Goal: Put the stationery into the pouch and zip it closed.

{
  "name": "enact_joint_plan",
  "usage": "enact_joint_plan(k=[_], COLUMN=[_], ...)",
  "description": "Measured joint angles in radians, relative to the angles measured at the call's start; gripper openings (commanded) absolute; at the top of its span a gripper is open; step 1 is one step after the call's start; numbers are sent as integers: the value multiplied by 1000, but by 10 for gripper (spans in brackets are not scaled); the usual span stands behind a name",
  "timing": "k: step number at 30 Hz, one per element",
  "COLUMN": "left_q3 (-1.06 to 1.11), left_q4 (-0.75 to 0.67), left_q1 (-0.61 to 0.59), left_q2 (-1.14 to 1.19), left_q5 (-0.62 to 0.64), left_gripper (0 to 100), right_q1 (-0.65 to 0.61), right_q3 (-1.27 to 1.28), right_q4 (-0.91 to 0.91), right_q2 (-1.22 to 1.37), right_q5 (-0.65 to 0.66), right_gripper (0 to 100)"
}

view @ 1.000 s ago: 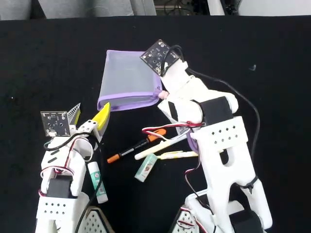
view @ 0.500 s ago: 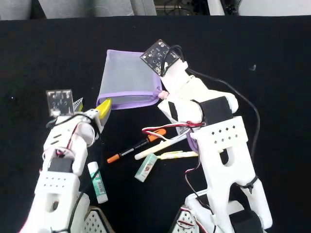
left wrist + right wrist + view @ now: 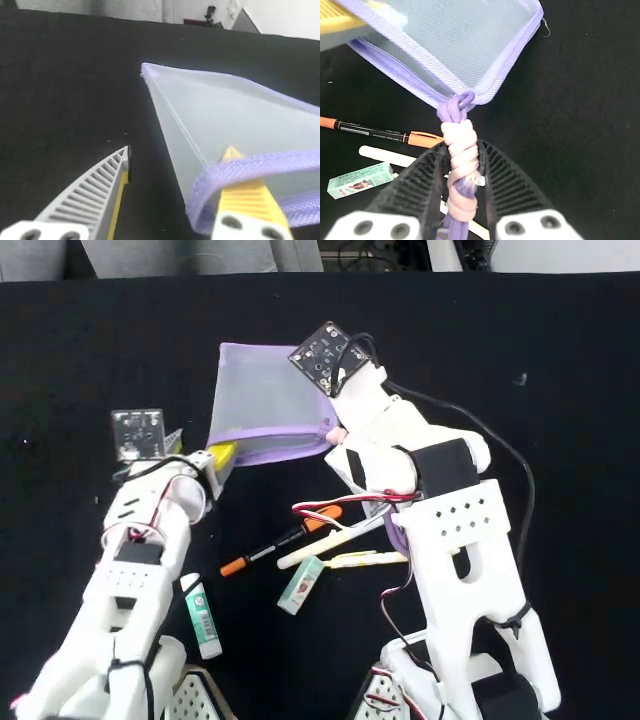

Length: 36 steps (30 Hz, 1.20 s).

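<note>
Purple mesh pouch [image 3: 262, 405] lies flat mid-table, zip edge toward the arms. R gripper [image 3: 461, 150] is clamped on its zip cord [image 3: 455, 117] at one corner. L gripper [image 3: 198, 450] has jaws spread: yellow finger under the zip band, grey one outside. Orange marker [image 3: 275, 545], white pen [image 3: 320, 545], teal box [image 3: 300, 585] & glue stick [image 3: 202, 615] lie loose on black table [image 3: 560, 360], outside pouch.

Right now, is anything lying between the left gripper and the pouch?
Nothing. In the left wrist view the left gripper's yellow finger sits inside the pouch mouth, under its purple rim; the grey finger is outside, over bare table.
</note>
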Motion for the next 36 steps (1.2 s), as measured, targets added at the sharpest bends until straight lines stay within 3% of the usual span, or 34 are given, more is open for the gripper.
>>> enact_joint_plan(k=[5,14,21,25,31,36], left_q3=[-92,-258,-307,-310,-427,-614], left_q4=[-28,-28,-28,-21,216,502], left_q1=[23,29,31,31,31,2], left_q2=[152,356,359,359,359,359], left_q5=[0,0,0,0,0,0], left_gripper=[262,23,29,29,29,28], right_q1=[0,0,0,0,0,0], right_q3=[0,0,0,0,0,0], right_q4=[0,0,0,0,0,-2], right_q2=[0,0,0,0,0,0], right_q5=[0,0,0,0,0,0], right_gripper=[11,12,15,110,296,352])
